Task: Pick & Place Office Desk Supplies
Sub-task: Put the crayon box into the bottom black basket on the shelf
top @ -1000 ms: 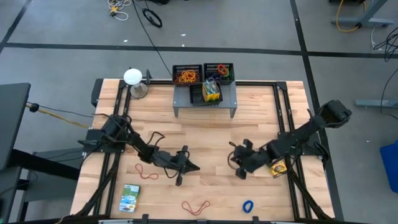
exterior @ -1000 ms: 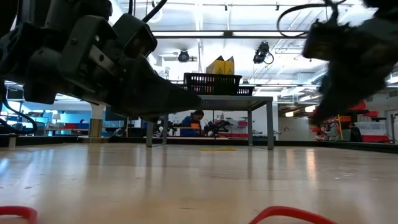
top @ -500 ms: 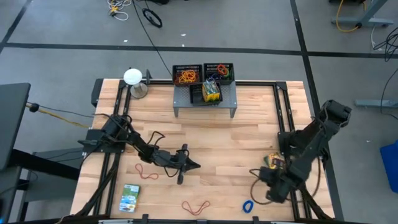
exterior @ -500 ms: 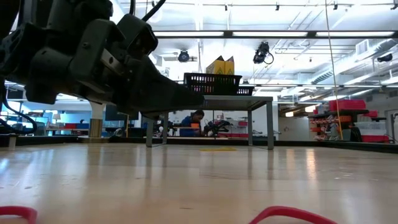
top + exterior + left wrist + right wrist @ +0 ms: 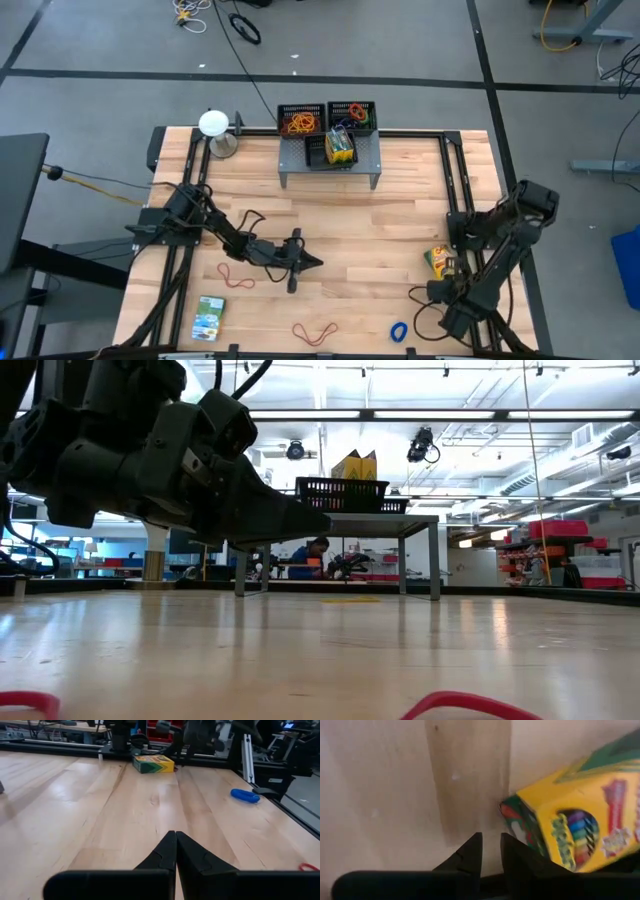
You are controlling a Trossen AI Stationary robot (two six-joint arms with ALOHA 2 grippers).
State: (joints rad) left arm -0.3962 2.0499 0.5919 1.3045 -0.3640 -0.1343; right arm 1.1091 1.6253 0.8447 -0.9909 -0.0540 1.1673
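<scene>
A yellow-green card box (image 5: 438, 262) lies flat near the table's right edge. My right gripper (image 5: 491, 840) points down at the wood just beside one end of that box (image 5: 570, 820), fingers slightly open with nothing between them; whether a finger touches the box I cannot tell. My left gripper (image 5: 312, 265) hovers shut and level over the middle left of the table, holding nothing (image 5: 175, 836). Loose on the wood lie a blue band (image 5: 398, 330), two red bands (image 5: 236, 277) (image 5: 315, 332) and a green-white box (image 5: 209, 318).
A grey perforated shelf (image 5: 330, 168) stands at the far middle, carrying two black mesh trays (image 5: 300, 120) (image 5: 352, 114) with bands and a yellow-green box (image 5: 340, 148). A white ball on a stand (image 5: 214, 125) is at the far left. Bare wood lies between the arms.
My right gripper has swung from the table's middle right toward the right and near edge, tipping from nearly level to pointing down, and now stands beside the yellow-green box. It has left the low view. The box has stayed in place.
</scene>
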